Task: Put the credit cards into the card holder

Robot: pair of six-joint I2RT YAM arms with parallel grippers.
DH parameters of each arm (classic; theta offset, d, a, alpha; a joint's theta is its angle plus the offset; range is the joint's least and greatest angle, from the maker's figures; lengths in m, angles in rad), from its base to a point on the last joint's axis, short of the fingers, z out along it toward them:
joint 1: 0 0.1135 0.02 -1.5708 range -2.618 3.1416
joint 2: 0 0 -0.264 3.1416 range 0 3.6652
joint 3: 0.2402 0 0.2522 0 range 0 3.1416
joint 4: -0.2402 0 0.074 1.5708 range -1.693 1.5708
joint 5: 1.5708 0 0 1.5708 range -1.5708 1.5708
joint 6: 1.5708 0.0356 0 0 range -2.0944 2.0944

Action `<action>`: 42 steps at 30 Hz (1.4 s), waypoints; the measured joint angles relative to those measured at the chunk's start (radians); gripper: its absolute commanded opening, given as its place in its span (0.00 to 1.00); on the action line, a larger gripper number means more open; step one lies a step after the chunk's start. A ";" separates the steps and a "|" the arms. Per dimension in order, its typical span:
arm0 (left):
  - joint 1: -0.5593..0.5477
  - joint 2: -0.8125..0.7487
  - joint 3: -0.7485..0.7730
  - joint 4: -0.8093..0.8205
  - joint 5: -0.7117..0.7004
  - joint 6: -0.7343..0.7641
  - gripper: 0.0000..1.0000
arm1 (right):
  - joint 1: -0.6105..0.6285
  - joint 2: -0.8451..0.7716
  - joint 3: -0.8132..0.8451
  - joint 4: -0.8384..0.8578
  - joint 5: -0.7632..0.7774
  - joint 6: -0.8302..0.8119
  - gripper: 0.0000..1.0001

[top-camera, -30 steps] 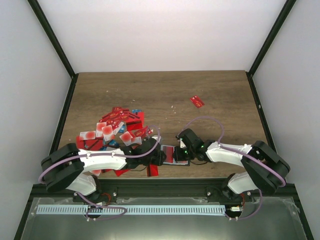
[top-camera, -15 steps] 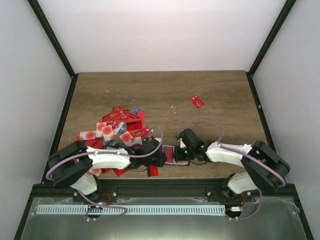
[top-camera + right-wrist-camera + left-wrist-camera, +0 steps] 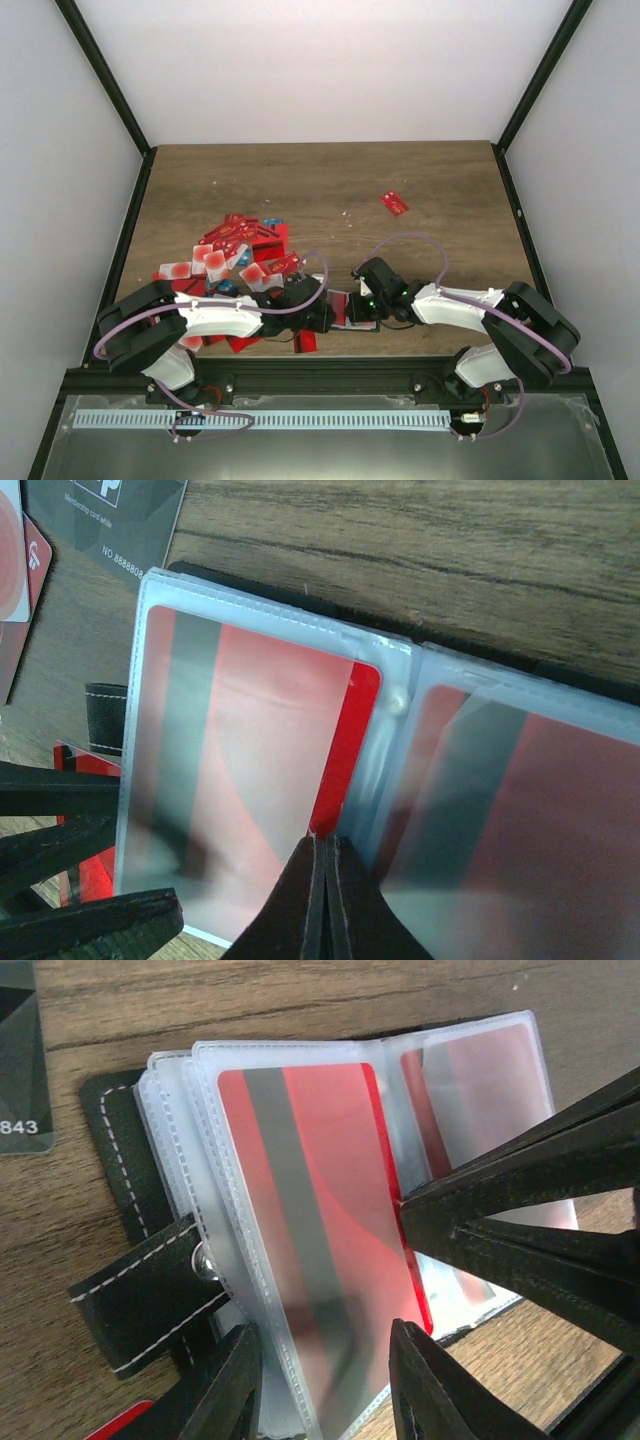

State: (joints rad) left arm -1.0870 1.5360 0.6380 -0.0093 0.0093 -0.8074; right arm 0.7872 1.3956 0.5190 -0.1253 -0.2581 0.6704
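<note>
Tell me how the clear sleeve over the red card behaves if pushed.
The clear sleeve looks thin and bowed, so it would probably flex. Bound into the card holder along one side, it likely swings like a page. Glossy, it may be slippery.

1. The card holder (image 3: 125, 1150) is black with white stitching; its sleeves (image 3: 200, 1160) are frosted clear.
2. The sleeved credit card (image 3: 320, 1220) is red with a dark grey stripe.
3. The table (image 3: 300, 990) shows brown wood grain.
4. The fingers (image 3: 228, 1390) are black.
</note>
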 measured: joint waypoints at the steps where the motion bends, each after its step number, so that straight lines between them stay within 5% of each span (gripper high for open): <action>1: 0.000 0.000 0.002 0.000 0.000 0.000 0.37 | 0.000 0.000 0.000 0.000 0.000 0.000 0.01; 26: -0.039 0.038 0.134 -0.098 -0.035 0.005 0.36 | 0.001 -0.060 0.015 -0.106 0.064 0.000 0.02; 42: -0.063 0.224 0.335 -0.105 -0.019 0.056 0.35 | -0.008 -0.379 0.067 -0.375 0.303 0.084 0.25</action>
State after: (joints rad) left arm -1.1500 1.7603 0.9730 -0.1139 -0.0097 -0.7517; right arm 0.7795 1.0164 0.5861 -0.5003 0.0452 0.7547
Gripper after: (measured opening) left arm 0.346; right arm 0.228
